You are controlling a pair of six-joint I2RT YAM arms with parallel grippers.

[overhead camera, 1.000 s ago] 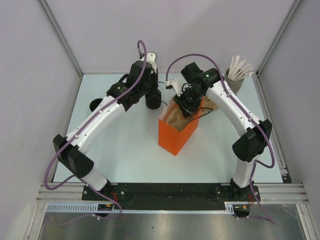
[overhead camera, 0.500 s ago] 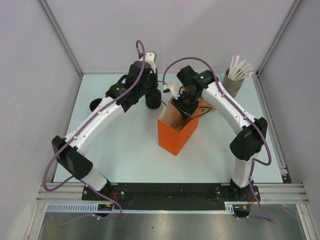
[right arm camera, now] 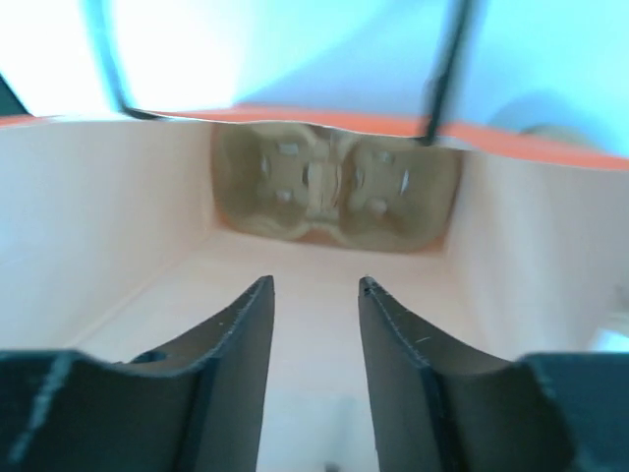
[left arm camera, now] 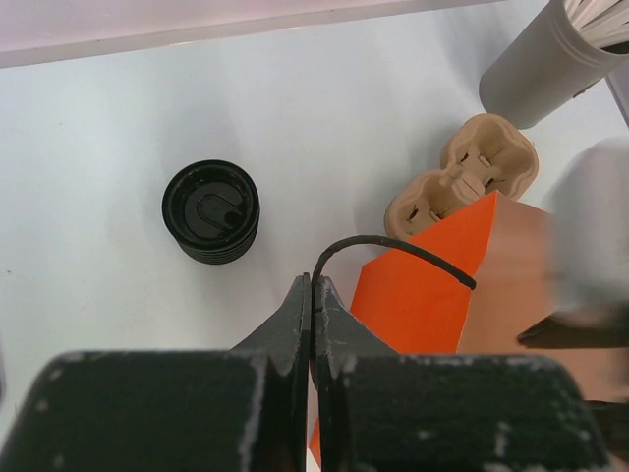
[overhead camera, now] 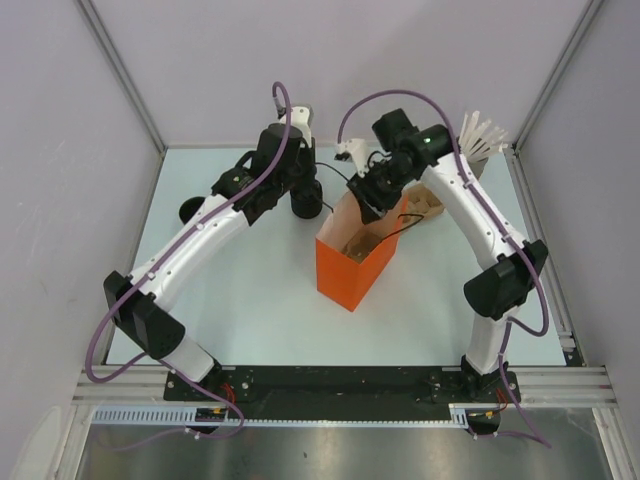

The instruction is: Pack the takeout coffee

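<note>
The takeout coffee (left arm camera: pixel 210 211), a small black cup with its round lid on, stands on the table left of the orange bag (left arm camera: pixel 423 295). It also shows in the top view (overhead camera: pixel 307 200). My left gripper (left arm camera: pixel 314 283) is shut on the bag's thin black handle (left arm camera: pixel 393 251) and holds it up at the bag's far-left side. My right gripper (right arm camera: pixel 314 285) is open and empty. It points into the open mouth of the bag (overhead camera: pixel 355 262) from above (overhead camera: pixel 370 203).
A tan cup carrier (left arm camera: pixel 462 182) lies just behind the bag (overhead camera: pixel 427 205). A carrier shape also shows at the far end of the bag's inside (right arm camera: pixel 334 192). A grey tub of white sticks (overhead camera: pixel 480 140) stands back right. A lidless black cup (overhead camera: pixel 190 210) stands left.
My right gripper dipped toward the bag's mouth, then rose a little, its wrist now higher over the far rim. The left arm and the bag have stayed put.
</note>
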